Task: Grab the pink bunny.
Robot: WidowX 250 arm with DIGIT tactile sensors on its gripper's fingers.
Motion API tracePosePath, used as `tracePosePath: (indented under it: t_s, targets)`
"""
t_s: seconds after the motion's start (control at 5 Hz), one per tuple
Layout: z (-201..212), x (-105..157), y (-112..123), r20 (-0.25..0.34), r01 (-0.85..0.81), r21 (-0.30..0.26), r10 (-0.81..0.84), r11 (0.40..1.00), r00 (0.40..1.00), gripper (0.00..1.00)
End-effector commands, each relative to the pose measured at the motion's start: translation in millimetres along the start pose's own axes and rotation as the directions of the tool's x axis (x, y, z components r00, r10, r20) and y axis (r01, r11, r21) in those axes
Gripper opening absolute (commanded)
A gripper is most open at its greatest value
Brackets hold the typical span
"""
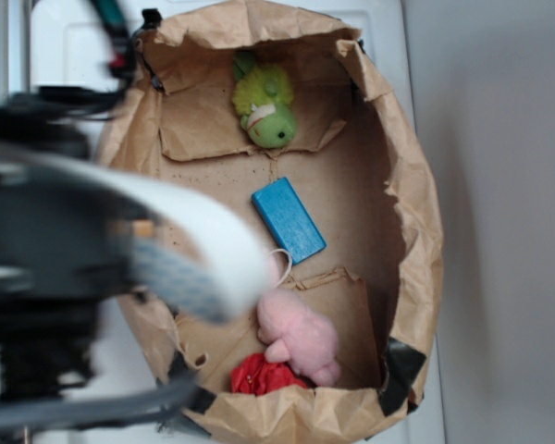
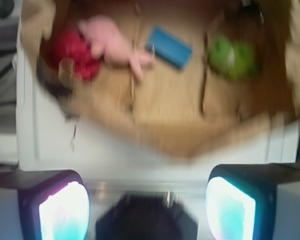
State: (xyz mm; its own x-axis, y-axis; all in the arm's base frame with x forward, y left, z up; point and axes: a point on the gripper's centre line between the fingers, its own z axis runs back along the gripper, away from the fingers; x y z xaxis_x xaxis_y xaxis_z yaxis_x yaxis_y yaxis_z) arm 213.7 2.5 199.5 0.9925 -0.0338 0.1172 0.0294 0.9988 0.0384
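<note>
The pink bunny [image 1: 299, 335] lies in the near part of the brown paper bag [image 1: 416, 194], its white string loop toward the blue block [image 1: 288, 220]. In the wrist view the pink bunny [image 2: 115, 45] lies at the upper left, ears pointing right toward the blue block [image 2: 170, 47]. My gripper [image 2: 147, 205] is open and empty, its two pads far apart, high above the white surface outside the bag's left wall. In the exterior view the arm is a blurred shape at the left, and the fingers do not show there.
A green plush toy [image 1: 266, 104] lies at the bag's far end; it also shows in the wrist view [image 2: 234, 57]. A small red cloth lump [image 1: 264, 376] touches the bunny; the wrist view shows it [image 2: 77, 52] too. Crumpled bag walls ring everything.
</note>
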Motion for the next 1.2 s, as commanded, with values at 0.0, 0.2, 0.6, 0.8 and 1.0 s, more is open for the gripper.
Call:
tracePosePath:
  t_s: [0.0, 0.2, 0.6, 0.8, 1.0]
  targets:
    - [-32, 71, 31, 0.149, 0.192, 0.026, -0.194, 0.981, 0.970, 1.00]
    - [-49, 75, 34, 0.187, 0.076, 0.024, -0.079, 0.997, 0.979, 1.00]
    - [-49, 75, 34, 0.187, 0.076, 0.024, -0.079, 0.997, 0.979, 1.00]
    - [-74, 70, 22, 0.222, 0.247, 0.026, -0.247, 0.969, 0.943, 1.00]
    - [-105, 73, 6, 0.229, 0.387, 0.028, -0.383, 0.922, 0.895, 1.00]
